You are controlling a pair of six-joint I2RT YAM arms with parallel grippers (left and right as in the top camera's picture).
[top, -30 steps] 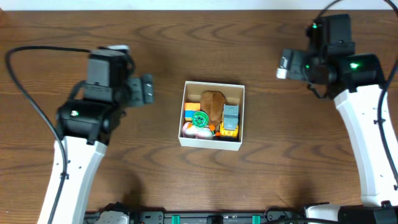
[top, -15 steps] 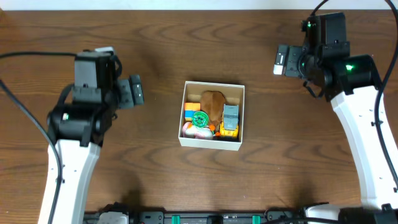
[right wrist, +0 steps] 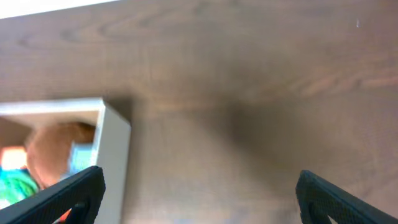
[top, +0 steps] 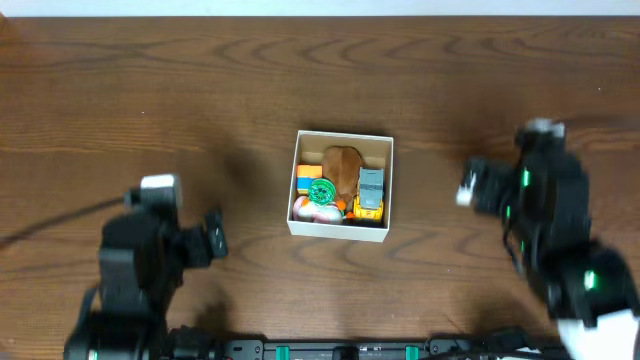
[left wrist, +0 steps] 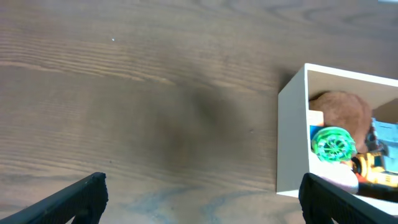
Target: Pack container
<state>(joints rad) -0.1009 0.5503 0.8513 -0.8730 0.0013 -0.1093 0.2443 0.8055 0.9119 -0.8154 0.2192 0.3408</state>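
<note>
The left gripper (top: 213, 240) hangs over the bare wood of the table (top: 150, 90). Its two fingers (left wrist: 74, 202) are wide apart and nothing sits between them. Only brown table shows in the gap. The box (top: 337, 232) is off to one side of this gripper and does not touch it. In the left wrist view a white corner of the box (left wrist: 292, 137) pokes in above the finger at the right edge.

The right gripper (top: 470, 185) hangs over the table on the other side of the box. Its fingers (right wrist: 348, 202) are wide apart too, and they hold nothing. In the right wrist view the box lies out past the finger at the left edge, with bare table in the gap. That picture is blurry, but a white wall of the box (right wrist: 117, 162) can be seen.

The box sits flat on the table between the two grippers. It is white outside and tan inside, with no lid. Small toys lie close together in it:
- a brown toy (top: 343, 165) at the far side
- a green round toy (top: 320, 192)
- a gray block (top: 371, 180)
- a yellow toy (top: 368, 209) just next to the gray block
- an orange block (top: 307, 172)
- a pale pink thing (top: 312, 210) in a near corner

All of them are inside the walls.
</note>
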